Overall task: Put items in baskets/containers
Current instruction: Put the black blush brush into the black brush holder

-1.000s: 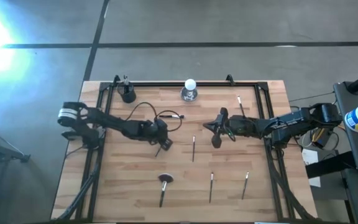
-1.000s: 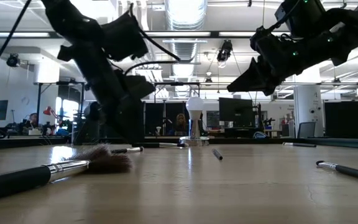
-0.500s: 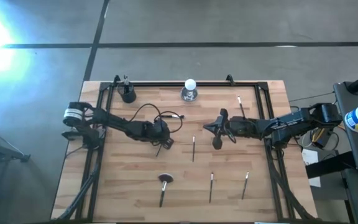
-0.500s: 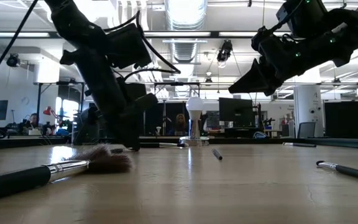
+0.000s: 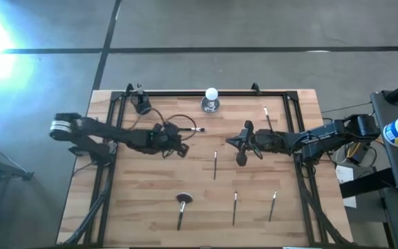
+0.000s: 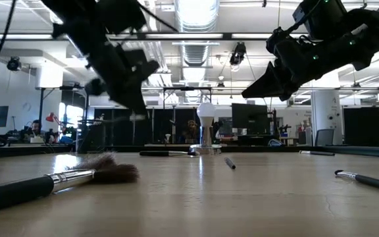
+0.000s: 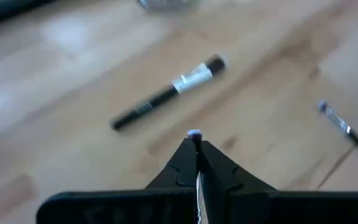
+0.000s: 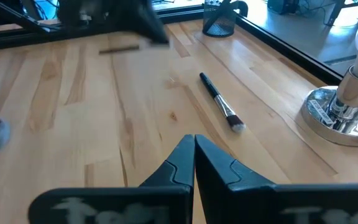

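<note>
While the left gripper (image 7: 194,142) hangs above the table's middle-left, its jaws are pressed together on a thin brush (image 7: 194,134). Only the pale tip of that brush pokes out past the fingertips, with a silvery sliver showing in the seam. In the low view this gripper is clear of the wood, so the step in hand looks like carrying a picked brush to the black cup (image 5: 141,104). Seen from above, the cup stands at the table's far left corner, at about eleven o'clock from the left gripper and well apart from it.

The next move calls for swinging toward that corner, tipping the brush more upright and lowering it into the narrow mouth before letting go. The cup is much shorter than a brush, so a slanted drop could topple it.

The right gripper (image 5: 240,149) waits at three o'clock of the table's centre, raised, with its jaws closed on nothing. Other brushes lie loose: one just beyond the left gripper (image 5: 188,129), one at centre (image 5: 215,164), and a fluffy-headed one (image 5: 182,206) at six o'clock.
</note>
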Robot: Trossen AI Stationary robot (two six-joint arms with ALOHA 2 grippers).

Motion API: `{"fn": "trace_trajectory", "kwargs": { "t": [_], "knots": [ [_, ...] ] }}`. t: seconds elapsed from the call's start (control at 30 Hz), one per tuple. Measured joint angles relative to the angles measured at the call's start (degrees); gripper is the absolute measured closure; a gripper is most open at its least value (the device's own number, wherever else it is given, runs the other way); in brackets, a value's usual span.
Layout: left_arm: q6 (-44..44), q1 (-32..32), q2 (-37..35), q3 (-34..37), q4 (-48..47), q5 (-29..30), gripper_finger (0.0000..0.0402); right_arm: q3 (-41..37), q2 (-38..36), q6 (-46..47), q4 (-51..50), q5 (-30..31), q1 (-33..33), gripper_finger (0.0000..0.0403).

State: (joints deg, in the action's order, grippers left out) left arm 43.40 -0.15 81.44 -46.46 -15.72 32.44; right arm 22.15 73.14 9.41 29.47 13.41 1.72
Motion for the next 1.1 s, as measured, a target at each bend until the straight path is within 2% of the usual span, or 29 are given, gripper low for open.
{"fn": "trace_trajectory", "kwargs": {
  "t": [0.13,0.3,0.4,0.5,0.57,0.67,0.73,0.87,1.0,1.1],
  "knots": [
    [-3.2,-0.7,-7.9,0.0,0.3,6.1,0.0401,-0.1,0.0,-0.2,0.1,0.0,0.0,0.0394],
    [-8.9,-1.4,-15.0,4.2,8.0,6.6,0.0399,-0.6,0.0,-0.6,2.3,0.0,0.0,0.0394],
    [-13.6,-1.3,-17.2,10.9,21.9,3.3,0.0399,-1.9,0.0,-1.0,5.1,0.0,0.0,0.0394],
    [-21.2,0.3,-17.4,19.2,42.0,-1.4,0.0399,-3.3,0.0,-1.7,7.9,0.0,0.0,0.0394],
    [-26.2,2.4,-17.8,23.8,54.4,-1.7,0.0400,-3.8,0.0,-1.9,9.0,0.0,0.0,0.0394],
    [-31.0,7.3,-18.8,28.7,63.7,-1.7,0.0400,-3.8,0.0,-1.9,9.2,-0.1,0.0,0.0394],
    [-31.2,11.2,-19.8,30.2,63.9,-3.9,0.0400,-3.8,0.0,-1.9,9.2,-0.1,0.0,0.0394],
    [-29.4,16.8,-20.5,30.2,57.9,-17.3,0.0401,-3.8,0.0,-1.6,9.2,-0.4,0.0,0.0394],
    [-31.9,17.2,-20.4,29.5,54.0,-26.7,0.0401,-2.1,0.1,1.9,6.3,-0.6,0.6,0.0394],
    [-31.1,16.9,-19.8,30.6,53.7,-32.8,0.0401,0.9,0.0,2.0,0.5,-4.5,2.6,0.0389]
  ]
}}
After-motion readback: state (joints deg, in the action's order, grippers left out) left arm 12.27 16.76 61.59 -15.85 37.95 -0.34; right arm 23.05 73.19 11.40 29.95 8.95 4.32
